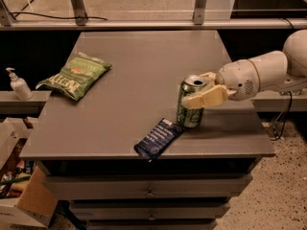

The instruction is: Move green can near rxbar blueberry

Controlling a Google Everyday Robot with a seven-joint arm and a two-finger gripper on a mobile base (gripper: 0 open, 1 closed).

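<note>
Three loose things sit on the matte grey table [144, 56]: one green can [190, 114], one rxbar blueberry [158, 138] and one chip bag [74, 75]. The green can is a smooth metal cylinder with pale swirls and a shiny silver top, standing upright near the front right of the tabletop. The rxbar blueberry is a flat, dark navy rectangle of glossy wrapper with white lettering, lying slantwise at the front edge, its upper right corner just beside the can's base; whether the two touch is hard to tell. The chip bag, crinkled and green, lies well apart at the left. One white arm [259, 73] reaches in level from the right, its rounded wrist housing about as high as the can's top. The gripper [195, 87] has two cream-coloured fingers [206, 98] clasped around the can's upper half, one across the front and one behind the rim. One white pump bottle [18, 85] stands on a ledge left of the table.
</note>
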